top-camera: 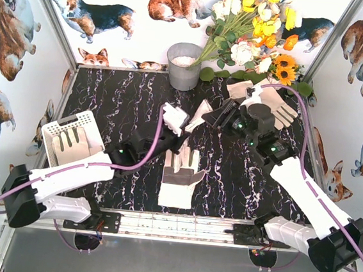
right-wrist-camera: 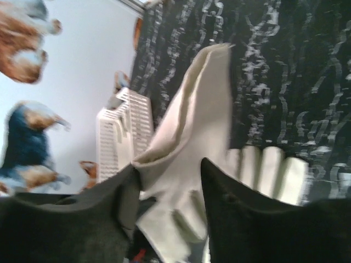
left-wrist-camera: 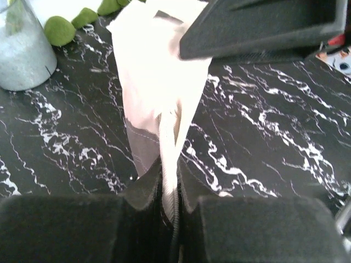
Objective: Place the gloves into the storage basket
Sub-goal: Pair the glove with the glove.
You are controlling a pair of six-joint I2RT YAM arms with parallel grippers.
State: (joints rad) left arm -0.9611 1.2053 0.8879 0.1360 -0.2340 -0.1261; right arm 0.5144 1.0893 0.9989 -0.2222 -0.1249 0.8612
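Observation:
My left gripper [top-camera: 181,128] [left-wrist-camera: 169,178] is shut on the edge of a cream-white glove [top-camera: 199,115] [left-wrist-camera: 159,76] and holds it above the table's middle. My right gripper [top-camera: 215,118] [right-wrist-camera: 169,171] is open; its jaws stand wide apart around the other end of that same glove [right-wrist-camera: 192,126]. A second glove [top-camera: 180,178] [right-wrist-camera: 269,170] lies flat on the table at the front. A third glove [top-camera: 276,105] lies at the back right, partly under my right arm. The white lattice storage basket [top-camera: 54,130] [right-wrist-camera: 123,131] stands at the left with a glove [top-camera: 73,143] in it.
A grey metal bucket [top-camera: 184,65] [left-wrist-camera: 22,52] stands at the back centre. A bunch of artificial flowers [top-camera: 256,27] leans at the back right. Corgi-print walls close in the black marble table [top-camera: 121,98] on three sides.

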